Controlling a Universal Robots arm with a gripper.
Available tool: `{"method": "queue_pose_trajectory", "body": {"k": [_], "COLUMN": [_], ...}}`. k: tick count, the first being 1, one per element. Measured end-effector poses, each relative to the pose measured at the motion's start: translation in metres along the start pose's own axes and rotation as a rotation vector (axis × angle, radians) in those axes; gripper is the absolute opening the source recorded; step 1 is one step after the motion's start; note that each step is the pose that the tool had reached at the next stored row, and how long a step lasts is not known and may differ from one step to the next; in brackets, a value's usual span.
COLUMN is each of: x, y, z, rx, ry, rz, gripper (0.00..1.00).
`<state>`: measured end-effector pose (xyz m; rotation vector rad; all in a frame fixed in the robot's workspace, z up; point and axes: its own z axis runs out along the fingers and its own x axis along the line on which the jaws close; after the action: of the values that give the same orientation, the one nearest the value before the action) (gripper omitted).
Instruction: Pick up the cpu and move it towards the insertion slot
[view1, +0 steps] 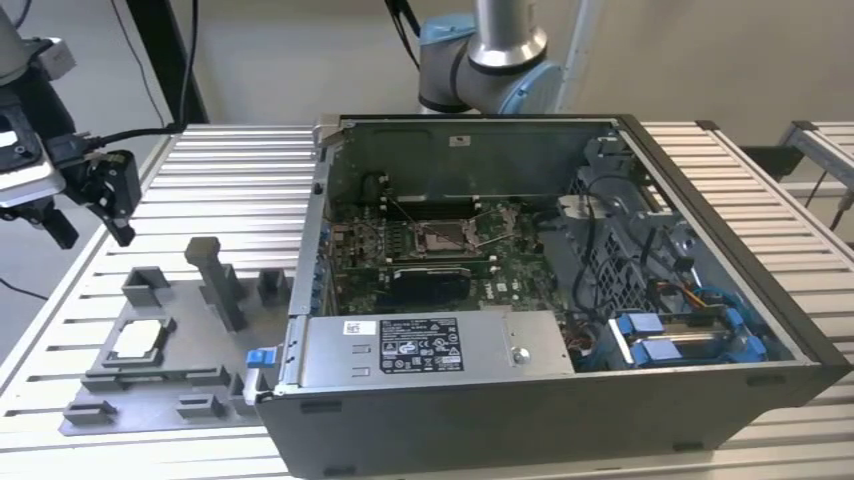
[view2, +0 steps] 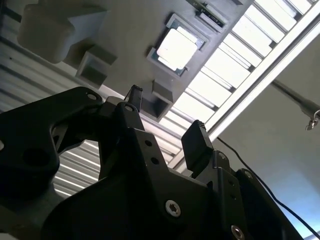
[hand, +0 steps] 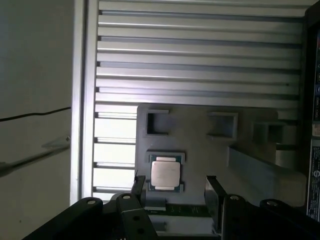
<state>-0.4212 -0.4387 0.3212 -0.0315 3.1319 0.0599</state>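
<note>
The gripper (hand: 175, 181), spread wide and empty, hangs above the cpu (hand: 165, 173) in its grey fixture (hand: 200, 150); the computer case wall (view1: 316, 250) stands between them and the insertion slot (view1: 441, 236).

Exterior view: even, diffuse light from above is recorded. The ribbed bench (view1: 747, 170) is rendered pale grey with a mild sheen. The inside of the computer case (view1: 441, 410) is left darker, the circuit board (view1: 514, 290) being shaded by its walls.

Second wrist view: strong contrast is noted. The bench slats are blown out to white, glare is thrown off the cpu (view2: 175, 48), and the jaws are reduced to a black silhouette.

First wrist view: dimmer and greyish. Soft shadows are held in the pockets of the grey fixture (hand: 200, 155).
</note>
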Motion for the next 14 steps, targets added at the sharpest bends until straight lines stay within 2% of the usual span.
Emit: {"method": "queue_pose_trajectory", "body": {"k": [14], "x": [0.0002], "y": [-0.0004], "z": [0.0100], "rx": [0.0000], "ry": [0.0000], "rz": [0.000], "gripper": [1.00]}}
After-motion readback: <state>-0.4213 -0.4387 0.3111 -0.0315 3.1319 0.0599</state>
